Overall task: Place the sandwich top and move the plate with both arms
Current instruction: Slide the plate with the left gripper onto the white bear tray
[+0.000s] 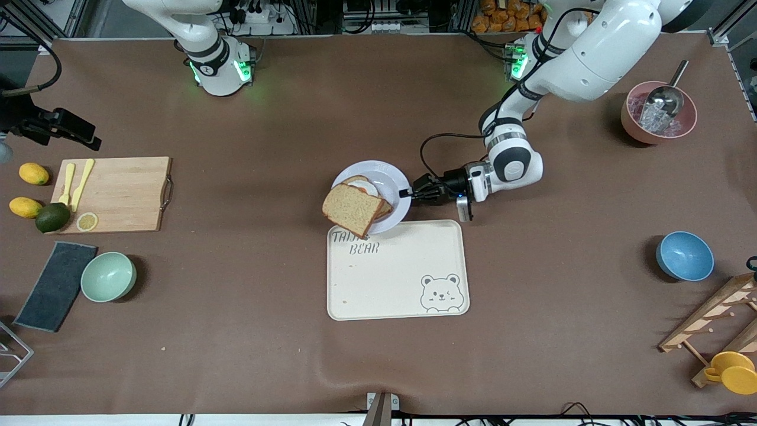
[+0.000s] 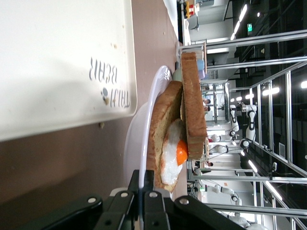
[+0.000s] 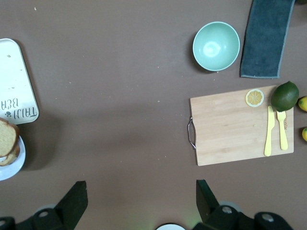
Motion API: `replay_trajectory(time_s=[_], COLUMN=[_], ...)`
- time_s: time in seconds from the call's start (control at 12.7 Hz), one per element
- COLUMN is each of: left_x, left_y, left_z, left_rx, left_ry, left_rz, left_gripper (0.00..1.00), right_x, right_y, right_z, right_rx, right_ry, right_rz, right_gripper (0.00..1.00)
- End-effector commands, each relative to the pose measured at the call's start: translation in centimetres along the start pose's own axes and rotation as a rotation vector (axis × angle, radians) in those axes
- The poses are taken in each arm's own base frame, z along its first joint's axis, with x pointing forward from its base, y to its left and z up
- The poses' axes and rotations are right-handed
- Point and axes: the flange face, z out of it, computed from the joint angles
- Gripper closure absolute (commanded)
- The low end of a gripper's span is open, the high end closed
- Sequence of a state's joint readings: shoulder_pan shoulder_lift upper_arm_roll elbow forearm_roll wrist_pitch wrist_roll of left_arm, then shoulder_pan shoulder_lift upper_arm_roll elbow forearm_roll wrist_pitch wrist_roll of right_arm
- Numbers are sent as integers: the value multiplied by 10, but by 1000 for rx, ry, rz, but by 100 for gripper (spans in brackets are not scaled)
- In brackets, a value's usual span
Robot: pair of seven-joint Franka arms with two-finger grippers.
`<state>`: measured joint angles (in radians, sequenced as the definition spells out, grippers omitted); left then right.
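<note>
Left gripper (image 1: 408,193) seemingly clamped on plate (image 1: 395,176) rim, right gripper (image 3: 139,201) spread.

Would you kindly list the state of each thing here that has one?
sandwich top: lying over the egg slice, overhanging the plate's rim.
plate: off the tray, rim gripped.
left gripper: shut on the plate.
right gripper: open, held up over bare table.
tray: nothing on it.

Board (image 1: 118,194) with lemon slice (image 1: 87,222), lime (image 1: 52,217), green bowl (image 1: 108,277) near right arm's edge; tray (image 1: 397,270) mid-bench; blue bowl (image 1: 684,255) toward left arm's edge.
</note>
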<state>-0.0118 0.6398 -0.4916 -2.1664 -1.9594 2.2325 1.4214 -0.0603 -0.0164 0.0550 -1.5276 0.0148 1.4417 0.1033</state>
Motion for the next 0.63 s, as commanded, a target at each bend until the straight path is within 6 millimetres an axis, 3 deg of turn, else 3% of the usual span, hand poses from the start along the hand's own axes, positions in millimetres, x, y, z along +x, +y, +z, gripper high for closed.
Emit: replay_trajectory(time_s=[0.0, 0.32, 0.55], left_x=[19, 48, 58], left_y=[19, 16, 15], left_z=[-17, -51, -63], left_rx=[-44, -120, -141], left_ry=[66, 139, 166], left_rz=[25, 18, -1], left_gripper=[100, 100, 100], right_x=[-1, -1, -1], right_y=[-2, 1, 1], right_z=[-8, -8, -8], right_rx=[-9, -9, -9], right_ry=[19, 16, 13], right_rz=[-67, -92, -92], right_gripper=[0, 0, 0])
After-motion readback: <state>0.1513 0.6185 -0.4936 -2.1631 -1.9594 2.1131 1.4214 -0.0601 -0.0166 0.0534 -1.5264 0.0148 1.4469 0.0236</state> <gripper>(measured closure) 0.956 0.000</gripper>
